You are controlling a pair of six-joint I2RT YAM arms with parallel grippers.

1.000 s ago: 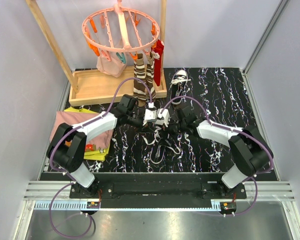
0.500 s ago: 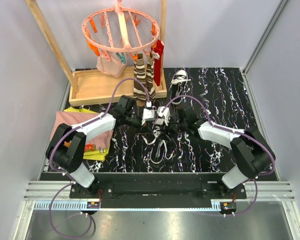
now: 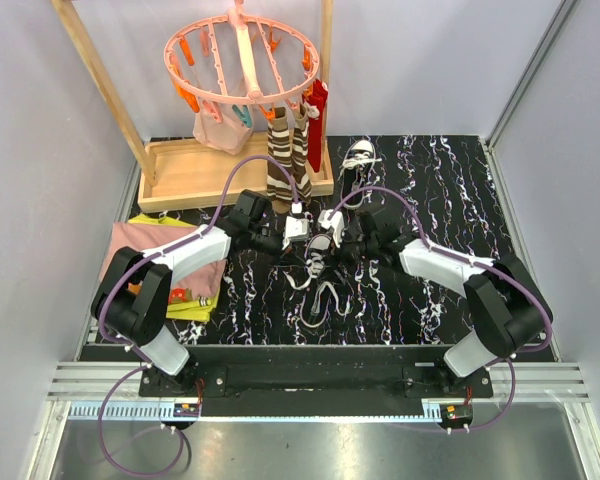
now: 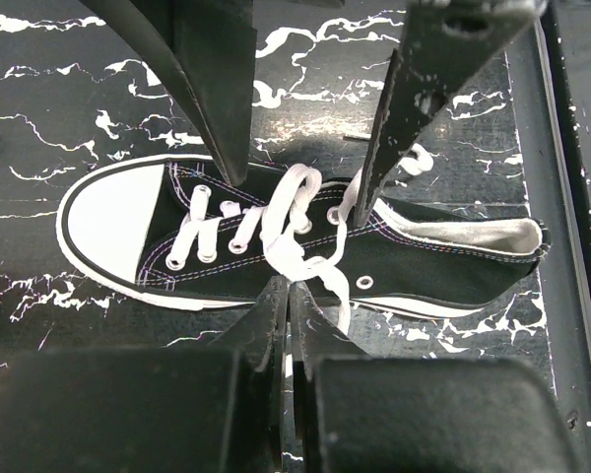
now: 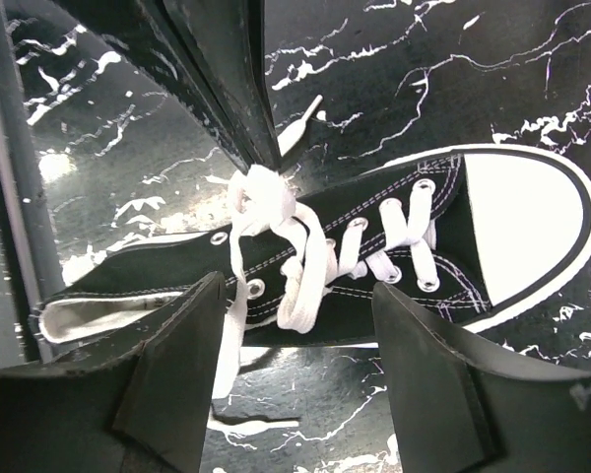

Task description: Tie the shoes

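A black sneaker [image 3: 318, 256] with a white toe cap lies on the marbled table between my two grippers. It also shows in the left wrist view [image 4: 443, 266] and the right wrist view [image 5: 414, 266]. My left gripper [image 4: 288, 288] is shut on a white lace [image 4: 294, 222] at the shoe's near side; in the top view it [image 3: 306, 245] sits at the shoe's left. My right gripper [image 5: 297, 330] is open, its fingers straddling the shoe's middle above the bunched lace [image 5: 305, 266]; in the top view it [image 3: 336, 244] sits at the shoe's right. Loose lace loops [image 3: 325, 297] trail toward the front. A second sneaker [image 3: 360, 155] lies at the back.
A wooden rack [image 3: 195, 175] with a pink round peg hanger [image 3: 242, 60] stands at back left; brown striped socks [image 3: 285, 160] and a red sock [image 3: 317, 110] hang from it. Folded clothes [image 3: 165, 265] lie at the left. Grey walls enclose the table.
My right gripper has drawn a little to the right, away from the left gripper, uncovering more of the shoe. The left gripper has stayed almost still.
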